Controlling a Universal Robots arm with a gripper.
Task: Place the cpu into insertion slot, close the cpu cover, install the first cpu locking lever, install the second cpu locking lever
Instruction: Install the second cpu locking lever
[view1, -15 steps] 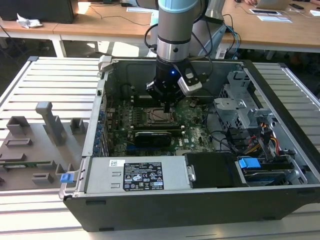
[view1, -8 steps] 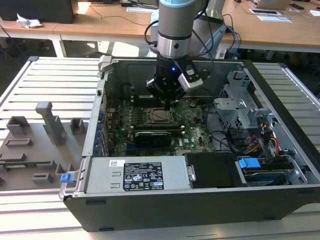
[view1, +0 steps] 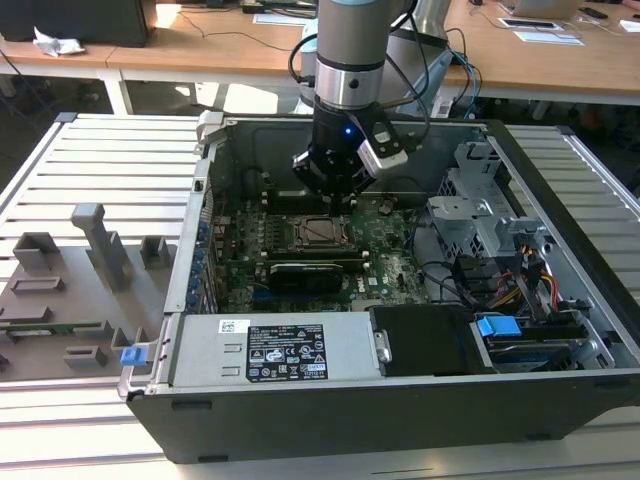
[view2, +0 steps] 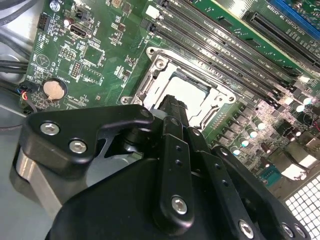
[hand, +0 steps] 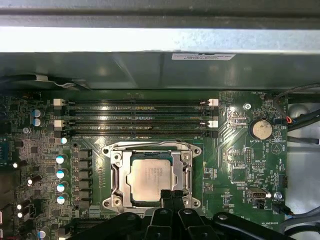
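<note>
The cpu lies flat in the insertion slot on the green motherboard, its silver top showing. The cpu cover is down around it as a silver frame, and the chip shows through its window. In the second wrist view the cpu and cover lie just beyond the black fingers. My gripper is shut with nothing between its fingers, hovering at the socket's edge. In the exterior view the gripper hangs just above the cpu. I cannot tell whether the locking levers are latched.
Long black memory slots run beside the socket, and a coin battery sits further off. The open case has walls all round, a power supply in front, and a drive cage and cables at the exterior view's right.
</note>
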